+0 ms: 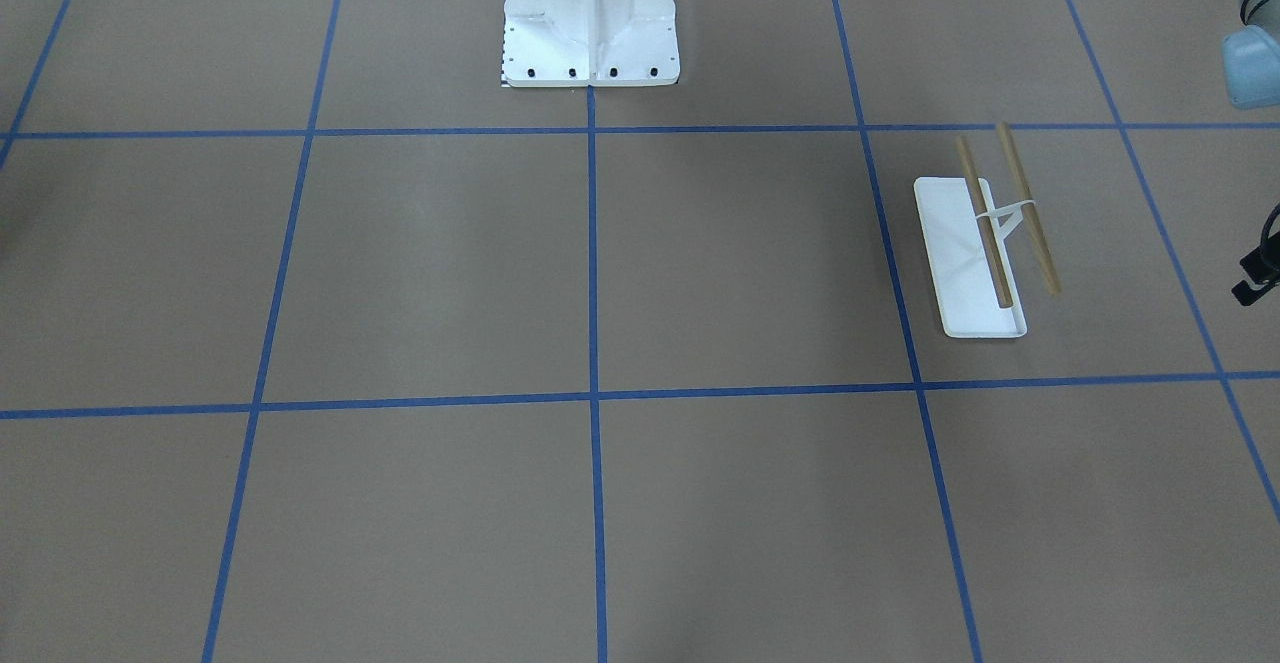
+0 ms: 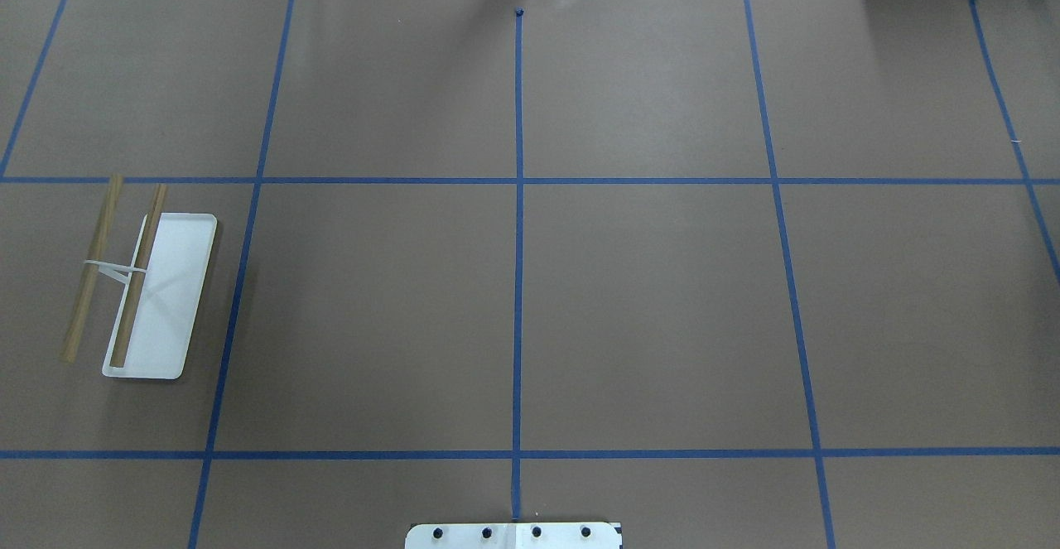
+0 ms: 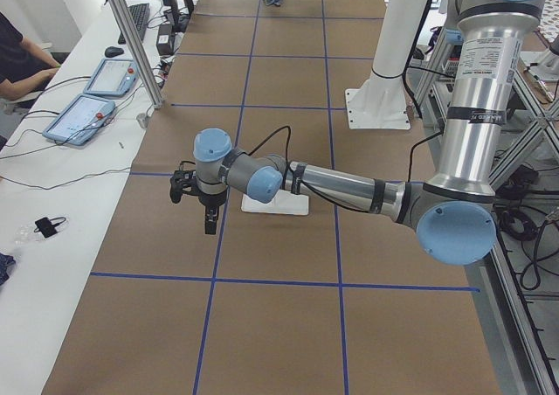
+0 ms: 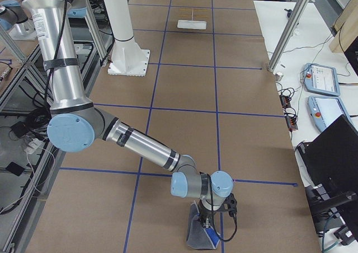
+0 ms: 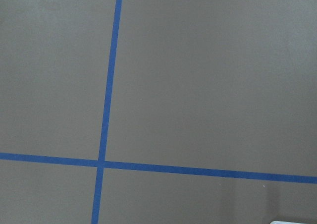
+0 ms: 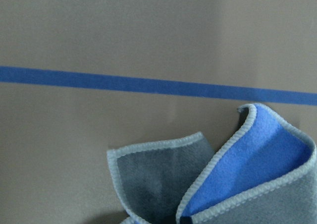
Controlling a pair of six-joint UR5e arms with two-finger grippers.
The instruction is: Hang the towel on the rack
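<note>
The rack (image 2: 170, 284) stands on the robot's left side of the table, a white tray base with two tan wooden rods (image 2: 137, 276) over it; it also shows in the front-facing view (image 1: 965, 273) and far off in the right view (image 4: 192, 23). The towel (image 4: 201, 234) hangs bunched under my right gripper (image 4: 208, 216), its lower end at the table, near the table's right end. The right wrist view shows its blue and grey faces (image 6: 247, 174) with pale edging. My left gripper (image 3: 208, 216) hovers over bare table beside the rack (image 3: 275, 204). My left gripper is open and my right gripper is nearly shut.
The large white bolted pedestal (image 1: 590, 13) stands at the robot's edge of the table, mid-width. Blue tape lines (image 2: 519, 243) mark a grid on the brown surface. A side bench with teach pendants (image 4: 321, 76) and a seated person (image 3: 17, 58) runs along the far edge.
</note>
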